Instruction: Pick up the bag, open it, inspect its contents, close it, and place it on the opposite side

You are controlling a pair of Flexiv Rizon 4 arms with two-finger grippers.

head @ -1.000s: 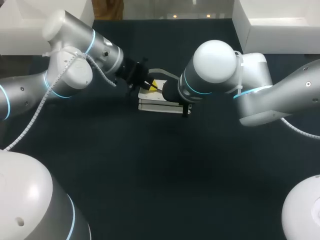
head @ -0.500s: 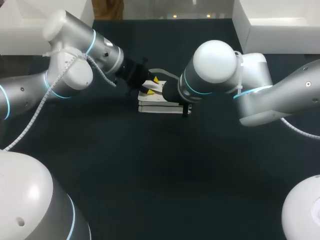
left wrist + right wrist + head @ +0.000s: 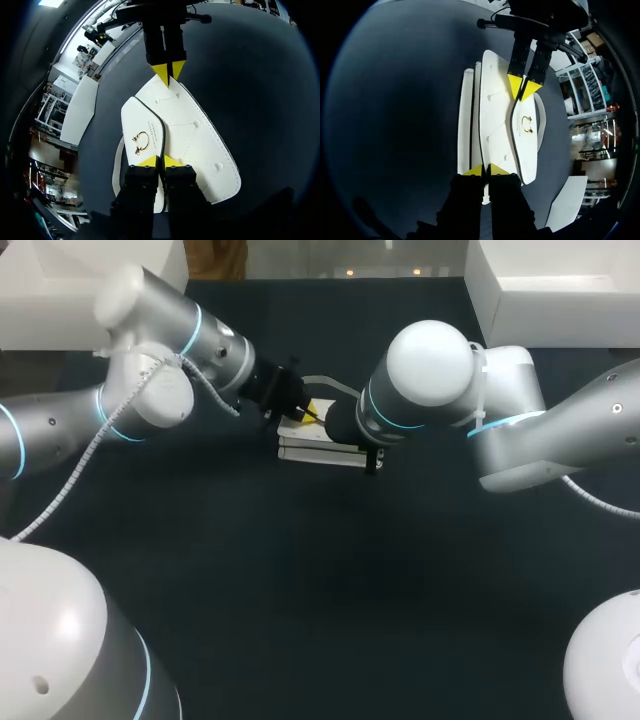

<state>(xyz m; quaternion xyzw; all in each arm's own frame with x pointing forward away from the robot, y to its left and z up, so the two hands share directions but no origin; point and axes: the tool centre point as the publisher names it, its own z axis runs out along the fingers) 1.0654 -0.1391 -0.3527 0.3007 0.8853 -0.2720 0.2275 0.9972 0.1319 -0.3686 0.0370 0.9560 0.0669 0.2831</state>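
A white flat handbag (image 3: 312,447) of smooth, stitched material is seen lying on the dark matte bench (image 3: 300,590), stretched between the two sets of yellow-tipped fingers. The bench surface is shown as plain, even and near black around the handbag in every view (image 3: 260,75) (image 3: 395,100).

In the left wrist view the left fingers (image 3: 151,161) are held together. The black-trimmed edge of the rounded white flap (image 3: 142,120) runs straight into the seam between them, so they are taken as clamped on the flap. A gold ring clasp (image 3: 141,142) is set on the flap just ahead of these fingers. The handbag's body (image 3: 200,140) extends ahead of them and to one side. A narrow white strap (image 3: 116,170) is curved out beside them on the other side.

At the far end of the handbag, straight ahead of the left fingers, the right fingers (image 3: 162,72) are pointed down at the rim with their tips pressed together.

In the right wrist view the right fingers (image 3: 474,171) are likewise closed tip to tip at the near edge of the handbag (image 3: 495,120). Some of the material is nipped between them. Ahead of them the left fingers (image 3: 515,85) are seen at the tip of the flap (image 3: 525,145), beyond the clasp (image 3: 526,124).

From the head view the left fingers (image 3: 318,410) are placed on the handbag's upper surface.
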